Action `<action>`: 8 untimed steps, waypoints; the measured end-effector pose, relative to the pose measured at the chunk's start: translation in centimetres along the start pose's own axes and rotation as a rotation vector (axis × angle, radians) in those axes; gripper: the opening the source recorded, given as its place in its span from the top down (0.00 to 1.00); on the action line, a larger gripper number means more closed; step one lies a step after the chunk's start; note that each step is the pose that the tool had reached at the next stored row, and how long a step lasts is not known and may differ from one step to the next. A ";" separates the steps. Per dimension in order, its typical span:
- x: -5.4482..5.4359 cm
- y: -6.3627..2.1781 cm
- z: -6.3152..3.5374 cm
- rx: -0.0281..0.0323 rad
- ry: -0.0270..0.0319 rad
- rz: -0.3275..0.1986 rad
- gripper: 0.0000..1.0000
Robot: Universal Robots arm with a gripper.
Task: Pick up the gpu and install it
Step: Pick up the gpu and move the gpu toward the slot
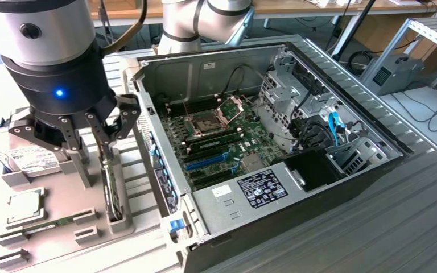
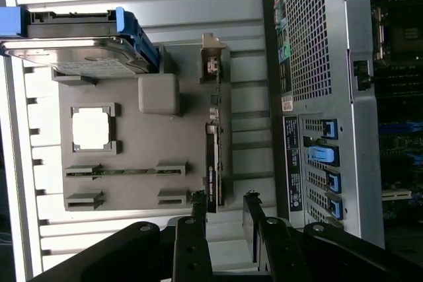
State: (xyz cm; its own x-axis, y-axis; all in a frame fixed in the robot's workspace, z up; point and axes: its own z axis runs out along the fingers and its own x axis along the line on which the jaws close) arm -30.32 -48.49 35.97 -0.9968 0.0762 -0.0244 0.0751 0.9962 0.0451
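The gpu (image 1: 113, 190) stands on its edge in a slot of the grey parts holder (image 1: 131, 227), at the exterior view's left of the computer case. The wrist view looks down on the gpu (image 2: 211, 163) as a thin dark strip, with its silver bracket (image 2: 212, 57) at the far end. My gripper (image 1: 89, 143) hangs open just above the card's near end. In the wrist view my gripper (image 2: 225, 208) has one finger (image 2: 198, 211) close beside the card's end and the other finger (image 2: 251, 212) apart from it. Nothing is held.
The open computer case (image 1: 370, 122) lies on the exterior view's right, with the motherboard (image 1: 241, 133) and its blue slots (image 1: 205, 162) showing. The holder also carries a hard drive (image 1: 34, 159), a processor (image 1: 24, 206) and a RAM stick (image 1: 52, 223).
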 end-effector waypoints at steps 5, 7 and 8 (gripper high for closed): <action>0.1 -0.02 0.19 0.0000 0.0000 0.000 0.64; 0.2 -0.03 0.25 0.0000 -0.0001 0.000 0.64; 0.2 -0.03 0.28 0.0000 0.0000 0.000 0.64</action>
State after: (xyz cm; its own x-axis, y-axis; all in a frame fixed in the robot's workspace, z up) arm -30.53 -48.49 35.68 -0.9968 0.0763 -0.0244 0.0751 0.9962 0.0451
